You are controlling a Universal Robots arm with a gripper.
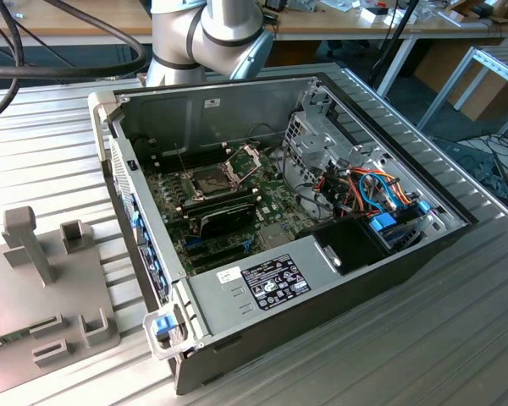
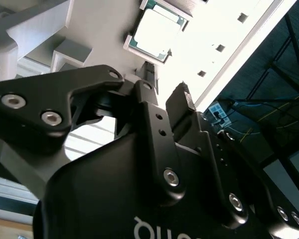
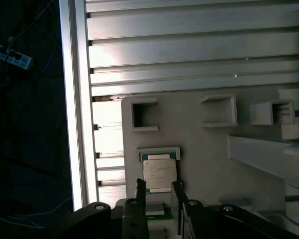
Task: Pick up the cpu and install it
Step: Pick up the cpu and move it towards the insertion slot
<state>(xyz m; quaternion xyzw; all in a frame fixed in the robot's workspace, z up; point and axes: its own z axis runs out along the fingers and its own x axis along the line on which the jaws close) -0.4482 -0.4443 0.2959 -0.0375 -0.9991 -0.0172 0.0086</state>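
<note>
**A:** Is the cpu point(image 3: 159, 173) lifted?

**B:** No. It lies flat in its pocket on the grey fixture point(image 3: 204, 144). The gripper point(image 3: 158, 198) hovers close by, fingers apart, holding nothing.

**A:** And the socket point(image 1: 212, 180)?

**B:** Its frame point(image 1: 241, 159) stands open in the case point(image 1: 322, 279). Pickup and install both remain.

No legible txt: PSU label point(image 1: 275, 283) print too small; cpu point(image 3: 159, 173) markings unreadable.
</note>
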